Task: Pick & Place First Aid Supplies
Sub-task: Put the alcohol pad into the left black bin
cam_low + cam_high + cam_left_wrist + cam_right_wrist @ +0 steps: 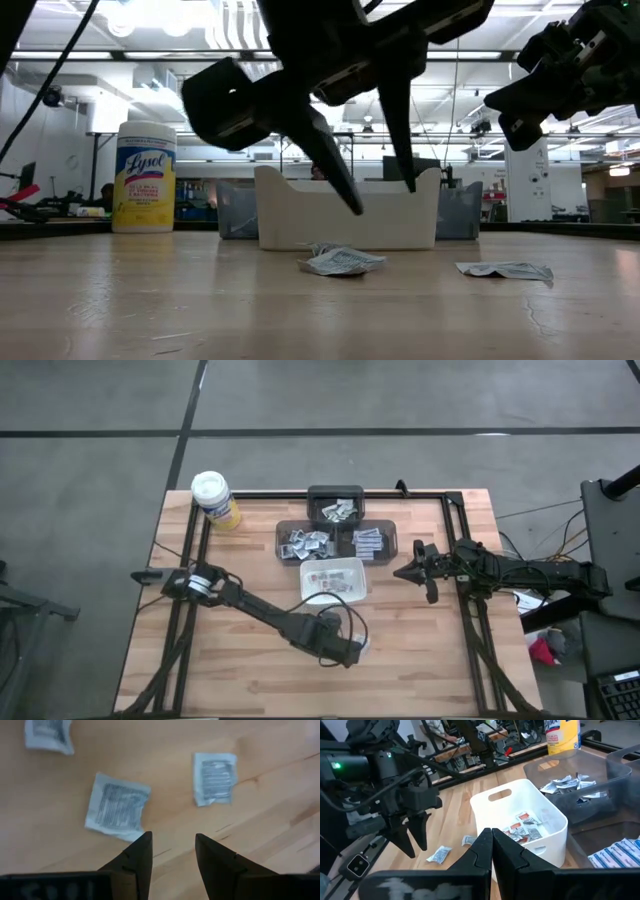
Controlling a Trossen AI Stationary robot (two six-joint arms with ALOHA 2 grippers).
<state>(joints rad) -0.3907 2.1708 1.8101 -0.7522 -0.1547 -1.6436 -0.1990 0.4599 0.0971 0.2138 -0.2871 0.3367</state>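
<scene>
Three small grey-white packets lie flat on the wood in the left wrist view: one (117,806) just beyond my left fingers, one (215,777) beside it, one (49,735) farther off. My left gripper (172,845) hangs open above them, pointing steeply down, in front of the white dish (355,592). The low view shows its fingertips (352,205) clear of the table, above a packet (340,260). Several more packets (520,827) lie in the dish. My right gripper (400,573) waits shut, to the right of the dish and off the table.
Three dark bins (335,530) holding more packets stand behind the dish. A yellow canister with a white lid (215,498) stands at the far left corner. A black frame (455,500) runs around the tabletop. Bare wood lies near the front edge.
</scene>
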